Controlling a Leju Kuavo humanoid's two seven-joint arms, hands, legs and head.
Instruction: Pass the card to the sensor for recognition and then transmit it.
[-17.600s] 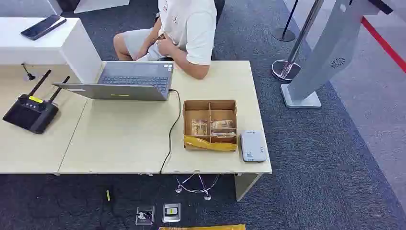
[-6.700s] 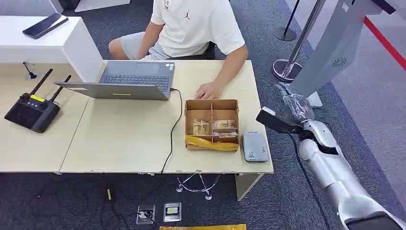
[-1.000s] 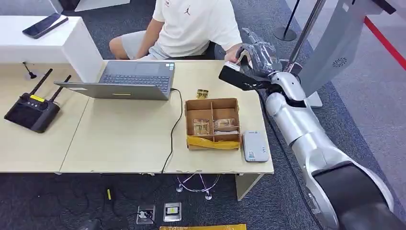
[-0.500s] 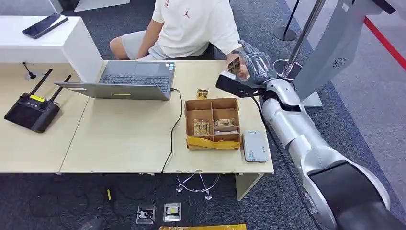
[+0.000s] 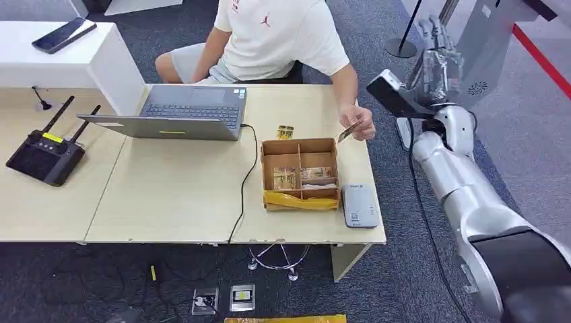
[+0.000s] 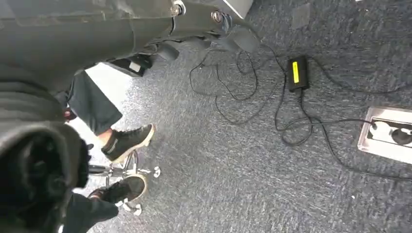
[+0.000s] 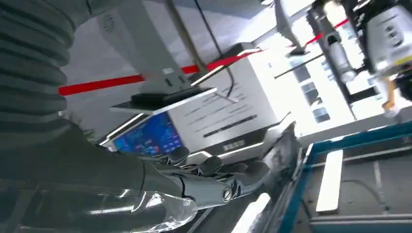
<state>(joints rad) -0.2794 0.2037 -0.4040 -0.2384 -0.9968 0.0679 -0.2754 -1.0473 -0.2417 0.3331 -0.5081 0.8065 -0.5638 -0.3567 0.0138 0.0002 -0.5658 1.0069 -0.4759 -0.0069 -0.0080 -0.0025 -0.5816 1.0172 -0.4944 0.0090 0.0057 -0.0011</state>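
Observation:
A seated person (image 5: 276, 33) pinches a small card (image 5: 347, 132) in one hand just past the far right corner of the cardboard box (image 5: 299, 143). My right hand (image 5: 436, 54) is raised to the right of the table, beside the grey kiosk, fingers stretched out and holding nothing; the right wrist view shows the same flat, bare fingers (image 7: 214, 177). The grey card sensor (image 5: 357, 205) lies flat at the table's front right, next to the box. Another small card (image 5: 284, 132) lies on the table behind the box. My left hand (image 6: 34, 184) hangs over the carpet, its fingers unclear.
An open laptop (image 5: 182, 114) sits mid-table with its cable running off the front edge. A black router (image 5: 44, 158) is at the left, a phone (image 5: 60, 37) on the white counter. A slanted grey kiosk (image 5: 471, 60) and stanchion bases stand right of the table.
My right hand has swung up and to the right, away from the table's far edge. A card is now in the person's hand.

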